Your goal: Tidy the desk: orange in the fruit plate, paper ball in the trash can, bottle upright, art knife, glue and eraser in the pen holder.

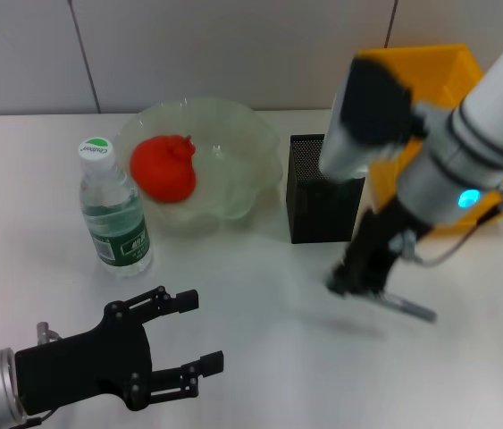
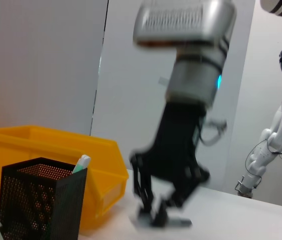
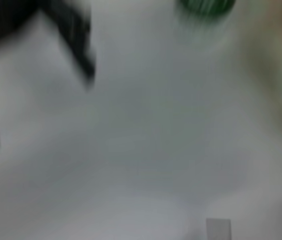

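The right end effector (image 1: 358,281), just before the pen holder (image 1: 322,189), grips the art knife (image 1: 405,307); the left end effector (image 1: 184,344) hangs released.

White desk (image 1: 251,357) is occupied by upright bottle (image 1: 113,211) left, fruit plate (image 1: 233,170) far-centre, pen holder (image 1: 321,189) and yellow bin (image 1: 448,76) far right.

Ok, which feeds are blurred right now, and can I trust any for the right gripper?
Head view: mostly sharp, but the right gripper smears low over the table. Left wrist view: pen holder crisp, right gripper motion-blurred. Right wrist view: blurred throughout, not usable.
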Available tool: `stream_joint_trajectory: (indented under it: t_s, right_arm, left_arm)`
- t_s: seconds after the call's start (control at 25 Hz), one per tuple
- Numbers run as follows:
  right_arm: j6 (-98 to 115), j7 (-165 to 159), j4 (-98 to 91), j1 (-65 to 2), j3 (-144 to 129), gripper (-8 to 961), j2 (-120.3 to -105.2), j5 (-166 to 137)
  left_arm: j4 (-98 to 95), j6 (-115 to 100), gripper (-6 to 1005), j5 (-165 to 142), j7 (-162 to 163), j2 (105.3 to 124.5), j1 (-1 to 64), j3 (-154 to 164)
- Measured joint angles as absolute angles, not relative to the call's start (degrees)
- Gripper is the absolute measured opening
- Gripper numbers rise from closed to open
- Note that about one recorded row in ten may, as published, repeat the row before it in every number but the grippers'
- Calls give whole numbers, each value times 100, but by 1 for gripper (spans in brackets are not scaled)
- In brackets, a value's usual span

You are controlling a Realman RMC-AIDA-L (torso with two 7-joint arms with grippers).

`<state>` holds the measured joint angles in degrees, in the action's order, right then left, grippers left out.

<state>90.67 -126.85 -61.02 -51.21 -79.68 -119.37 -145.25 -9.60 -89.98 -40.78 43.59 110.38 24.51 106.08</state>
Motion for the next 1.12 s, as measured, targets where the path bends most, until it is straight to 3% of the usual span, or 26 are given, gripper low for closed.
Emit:
stream_joint_trajectory:
  t_s: [0.24, 0.56, 1.12]
  right_arm:
    - [9243, -12433, -7227, -4729, -6382, 150, -11906, -13298]
    - [7887, -11720, -6890, -4231, -5563, 150, -11904, -12117]
    - [6360, -10889, -5346, -4415, -5582, 142, -11891, -11254]
  left_arm:
    - [-958, -9011, 841, -4084, 4359, 11039, 2420, 10536]
    - [-958, -9059, 841, -4077, 4359, 11039, 2421, 10513]
    - [-958, -9067, 841, -4082, 4350, 11006, 2449, 10476]
